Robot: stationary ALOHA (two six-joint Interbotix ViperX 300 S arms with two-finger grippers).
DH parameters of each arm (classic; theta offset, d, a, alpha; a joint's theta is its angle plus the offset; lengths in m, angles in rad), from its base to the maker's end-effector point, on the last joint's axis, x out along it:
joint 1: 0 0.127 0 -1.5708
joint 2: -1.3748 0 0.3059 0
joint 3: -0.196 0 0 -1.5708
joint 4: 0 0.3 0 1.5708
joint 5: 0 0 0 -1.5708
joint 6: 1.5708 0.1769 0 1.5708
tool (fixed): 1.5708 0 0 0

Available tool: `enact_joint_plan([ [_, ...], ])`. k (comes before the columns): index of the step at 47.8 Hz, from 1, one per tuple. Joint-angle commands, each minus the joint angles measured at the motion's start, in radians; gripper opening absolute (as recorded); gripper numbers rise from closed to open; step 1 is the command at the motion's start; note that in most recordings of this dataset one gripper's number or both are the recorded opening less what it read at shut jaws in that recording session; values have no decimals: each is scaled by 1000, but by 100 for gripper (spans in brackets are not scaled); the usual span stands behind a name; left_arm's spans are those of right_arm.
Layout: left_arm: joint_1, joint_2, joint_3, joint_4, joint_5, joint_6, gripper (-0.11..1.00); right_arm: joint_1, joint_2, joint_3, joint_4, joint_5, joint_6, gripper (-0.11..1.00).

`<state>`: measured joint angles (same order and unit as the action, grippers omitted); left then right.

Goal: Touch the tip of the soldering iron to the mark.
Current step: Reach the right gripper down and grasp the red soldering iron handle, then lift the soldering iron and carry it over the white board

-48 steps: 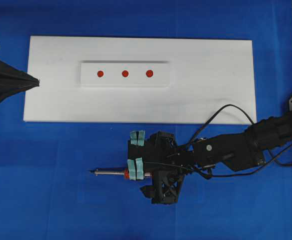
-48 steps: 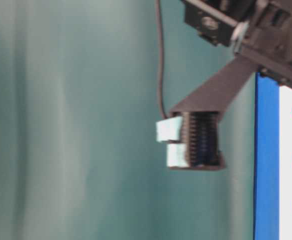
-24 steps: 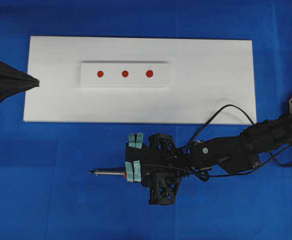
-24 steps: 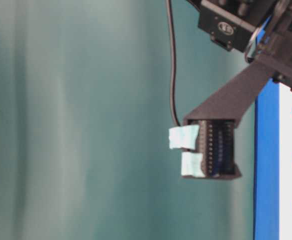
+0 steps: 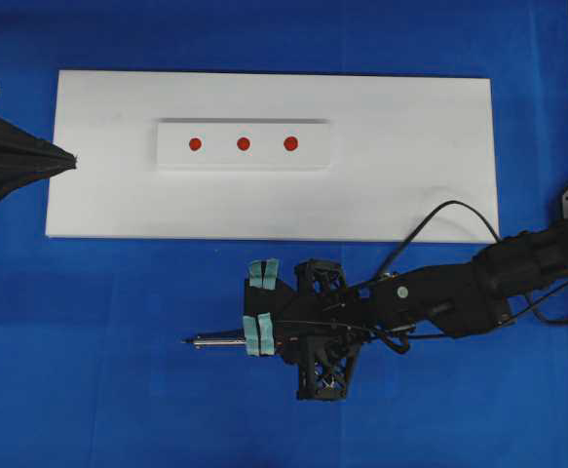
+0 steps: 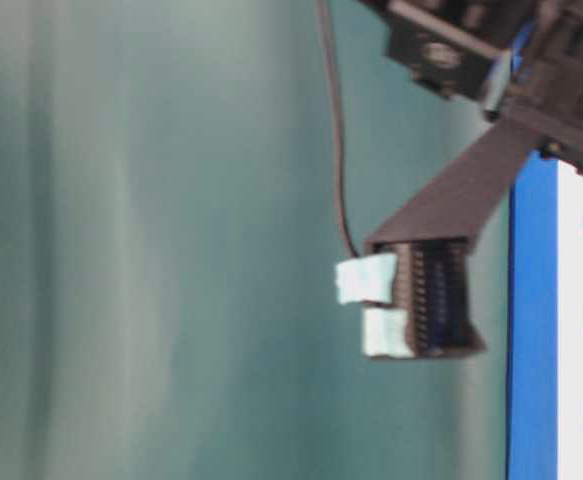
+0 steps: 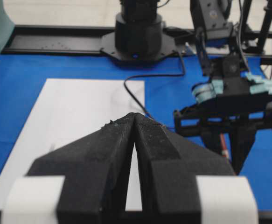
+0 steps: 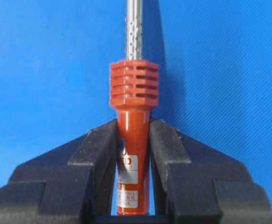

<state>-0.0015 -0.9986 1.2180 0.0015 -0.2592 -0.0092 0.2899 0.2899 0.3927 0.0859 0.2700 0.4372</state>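
1. Soldering iron point(image 8: 133, 140) is clamped at its red handle in my right jaws point(image 5: 261, 331), over the blue worktop point(image 5: 118, 390), well apart from the mark point(image 5: 244, 143).
2. Tip point(image 5: 187, 341) points sideways; I should swing it toward the middle dot and lower gently.
3. My left jaws point(image 7: 135, 122) sit closed, holding nothing.

— How's your overhead view?
— You get bright, even light there; the white board point(image 5: 400, 166) shows no glare, and shadows are faint.
— And table level?
— Your view is soft and blurred, while the right wrist view is sharp up close.
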Motion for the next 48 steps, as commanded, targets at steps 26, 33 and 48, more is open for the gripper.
enact_joint_plan([
  [26,-3,0,-11,0,-5,-15,2,-2,-233,-199,-92,420,0,6],
  [33,-3,0,-12,-2,-5,-17,2,11,-247,-253,-130,506,9,6],
  [48,-5,0,-11,-2,-5,-15,2,-20,-272,-252,-178,541,6,6],
])
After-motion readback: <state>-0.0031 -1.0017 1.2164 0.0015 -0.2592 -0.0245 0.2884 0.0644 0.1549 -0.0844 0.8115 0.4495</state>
